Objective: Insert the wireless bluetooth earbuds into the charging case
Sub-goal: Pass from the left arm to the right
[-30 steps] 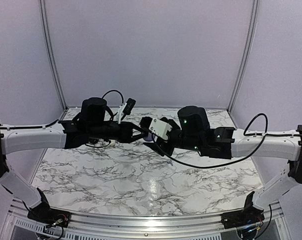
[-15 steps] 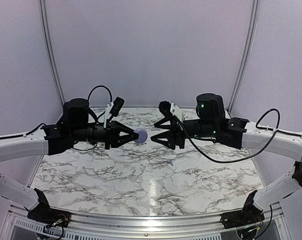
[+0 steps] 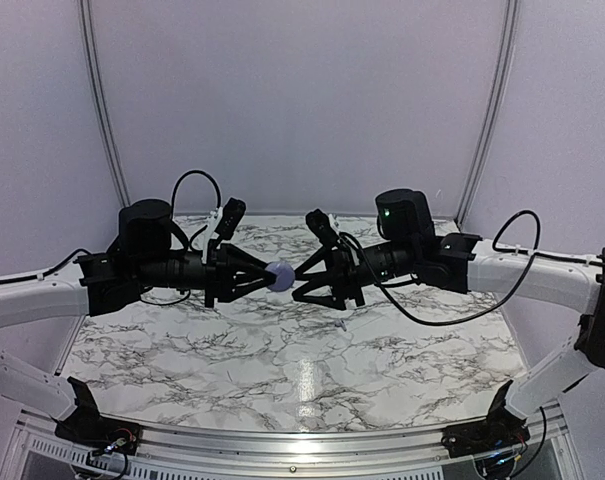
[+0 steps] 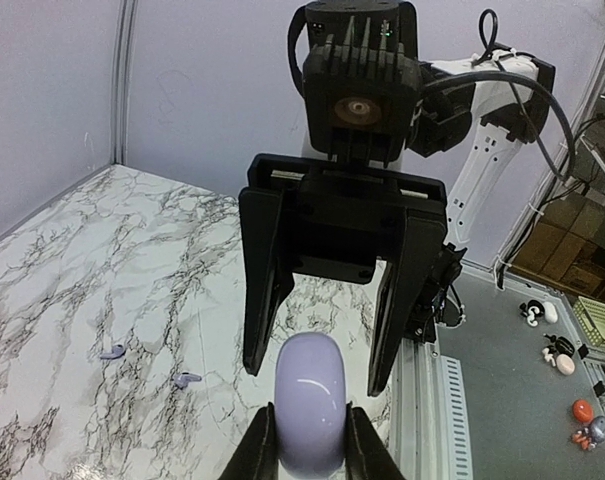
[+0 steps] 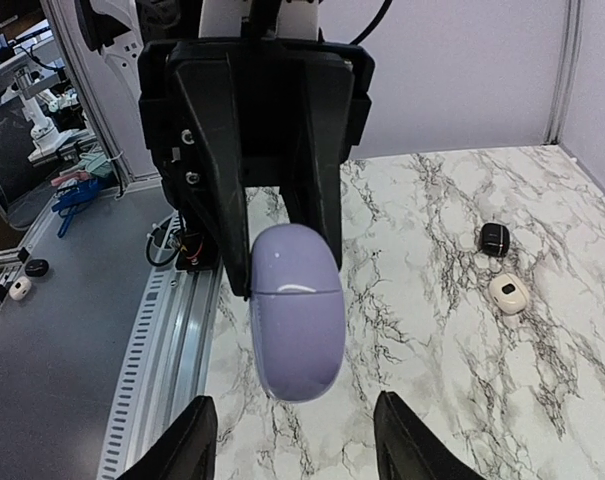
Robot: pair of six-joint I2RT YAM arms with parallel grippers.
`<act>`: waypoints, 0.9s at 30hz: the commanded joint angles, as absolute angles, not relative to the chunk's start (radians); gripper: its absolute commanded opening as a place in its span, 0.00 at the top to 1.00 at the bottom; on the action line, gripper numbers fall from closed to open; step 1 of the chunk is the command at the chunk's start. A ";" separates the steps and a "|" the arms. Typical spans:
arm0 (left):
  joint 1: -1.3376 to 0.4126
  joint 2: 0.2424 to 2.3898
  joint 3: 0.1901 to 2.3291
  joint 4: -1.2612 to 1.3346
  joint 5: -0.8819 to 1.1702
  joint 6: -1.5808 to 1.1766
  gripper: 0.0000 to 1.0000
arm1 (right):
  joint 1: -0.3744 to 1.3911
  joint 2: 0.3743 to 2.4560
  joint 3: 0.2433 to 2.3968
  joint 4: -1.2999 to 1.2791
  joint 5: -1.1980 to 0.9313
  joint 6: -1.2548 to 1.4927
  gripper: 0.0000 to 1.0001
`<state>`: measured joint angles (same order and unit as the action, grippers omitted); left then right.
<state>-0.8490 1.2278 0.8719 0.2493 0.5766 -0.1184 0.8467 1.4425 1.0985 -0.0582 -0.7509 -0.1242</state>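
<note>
Left pincer (image 3: 265, 275) has the lilac charging case (image 4: 309, 400) clamped mid-air, long axis aimed at the right pincer (image 5: 294, 435), whose half-wide fingers flank its free end; earbuds (image 4: 112, 351) lie below on the bench (image 4: 62, 280).

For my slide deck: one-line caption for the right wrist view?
Left gripper holds a lilac charging case between the open fingers of the right gripper, above the marble table.
</note>
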 commanded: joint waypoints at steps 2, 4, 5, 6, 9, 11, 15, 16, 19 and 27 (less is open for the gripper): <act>-0.861 1.219 0.866 0.249 0.595 -0.083 0.93 | 0.846 1.464 1.161 -0.044 -0.796 -0.092 0.47; -0.866 1.223 0.869 0.243 0.593 -0.079 0.93 | 0.848 1.468 1.166 -0.046 -0.798 -0.093 0.49; -0.867 1.227 0.869 0.240 0.594 -0.076 0.93 | 0.849 1.471 1.170 -0.046 -0.799 -0.093 0.50; -0.869 1.229 0.871 0.236 0.594 -0.074 0.93 | 0.851 1.474 1.174 -0.047 -0.802 -0.093 0.51; -0.876 1.237 0.878 0.215 0.584 -0.062 0.93 | 0.852 1.480 1.182 -0.050 -0.804 -0.096 0.53; -0.882 1.245 0.897 0.178 0.568 -0.042 0.93 | 0.854 1.483 1.185 -0.052 -0.804 -0.098 0.56; -0.891 1.252 0.910 0.154 0.558 -0.034 0.94 | 0.857 1.486 1.187 -0.062 -0.802 -0.106 0.62; -0.890 1.250 0.910 0.157 0.553 -0.038 0.94 | 0.857 1.488 1.187 -0.065 -0.801 -0.108 0.63; -0.890 1.252 0.910 0.162 0.548 -0.042 0.94 | 0.863 1.490 1.186 -0.077 -0.801 -0.117 0.68; -0.890 1.255 0.911 0.178 0.546 -0.050 0.94 | 0.871 1.498 1.170 -0.075 -0.808 -0.125 0.60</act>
